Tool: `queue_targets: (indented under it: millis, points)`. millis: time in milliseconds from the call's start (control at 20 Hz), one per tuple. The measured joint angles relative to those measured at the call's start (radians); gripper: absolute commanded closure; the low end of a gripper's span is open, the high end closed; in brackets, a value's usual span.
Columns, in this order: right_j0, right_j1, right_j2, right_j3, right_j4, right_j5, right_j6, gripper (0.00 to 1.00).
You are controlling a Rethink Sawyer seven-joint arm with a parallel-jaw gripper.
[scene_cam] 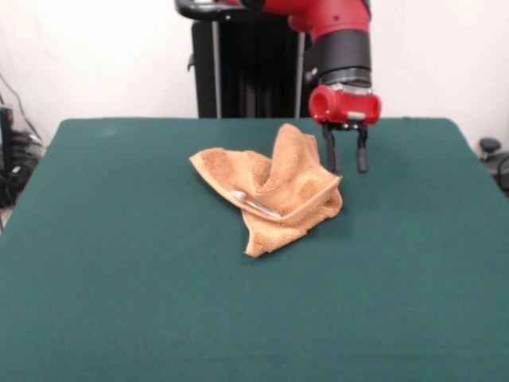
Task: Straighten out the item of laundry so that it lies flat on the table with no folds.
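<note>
Towel (274, 195): what I am working on is an orange-tan terry towel lying crumpled near the middle of the desk, a little toward the robot's side.
Desk (119, 302): largest thing I see, a wide dark green felt-like top, much bigger than the towel.
Arm (338, 40): red and black, coming down from the top of my front view over the far half of the desk.
Towel shape: I see one part bunched up into a peak, another corner spread flat to the picture's left, and a folded flap hanging toward the camera.
End effector (347, 163): I see two dark fingers held apart, pointing down just beside the towel's raised edge on the picture's right; I cannot tell whether they touch it.
Towel label: small and pale, lying on the towel's folded middle.
</note>
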Motion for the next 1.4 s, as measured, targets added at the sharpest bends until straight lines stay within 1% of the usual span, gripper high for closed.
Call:
queue_targets:
  millis: [350,500,750,1150,1400]
  points:
    - [0.044,0.003,-0.008,0.000,0.038,-0.003,0.000,0.00]
    - [0.059,0.017,-0.014,0.000,0.057,-0.003,0.000,0.00]
    - [0.063,0.038,-0.027,0.000,0.077,-0.004,0.000,0.00]
    - [0.073,0.048,-0.085,0.002,0.148,-0.023,0.000,0.00]
    - [0.099,0.048,-0.122,0.009,0.199,-0.066,0.000,0.00]
